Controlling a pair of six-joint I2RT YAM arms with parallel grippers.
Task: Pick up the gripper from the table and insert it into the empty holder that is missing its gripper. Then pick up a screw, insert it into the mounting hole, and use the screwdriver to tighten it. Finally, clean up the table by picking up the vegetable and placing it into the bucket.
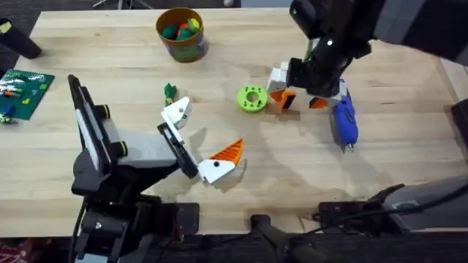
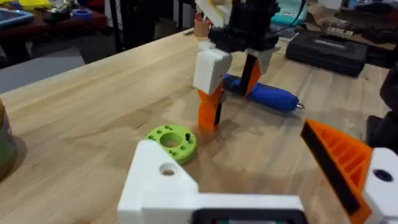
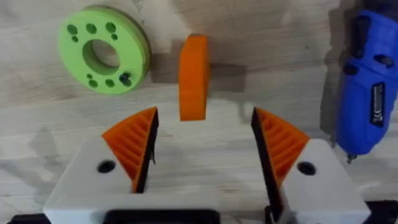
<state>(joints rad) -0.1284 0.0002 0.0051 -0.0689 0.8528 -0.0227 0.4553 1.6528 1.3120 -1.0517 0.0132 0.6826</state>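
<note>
The loose orange gripper (image 3: 193, 76) lies on the wood, just beyond my right gripper (image 3: 205, 134), whose orange ribbed fingers (image 3: 134, 146) are open and apart from it. In the overhead view the right gripper (image 1: 300, 101) hovers beside the green disc. The left gripper (image 1: 196, 139) is held open above the table. One of its fingers ends in the bare white holder (image 1: 176, 111) (image 2: 158, 180) with the mounting hole (image 2: 166, 169); the other carries an orange tip (image 1: 228, 151). The blue screwdriver (image 1: 342, 120) (image 3: 367, 74) lies to the right. The vegetable (image 1: 170, 91) lies near the bucket (image 1: 180, 33).
A lime-green disc (image 1: 251, 98) (image 3: 102, 53) with holes, one holding a small dark piece (image 3: 124, 79), sits left of the loose gripper. A green board (image 1: 25, 91) with small parts lies at the table's left edge. Bare wood stretches along the right and front.
</note>
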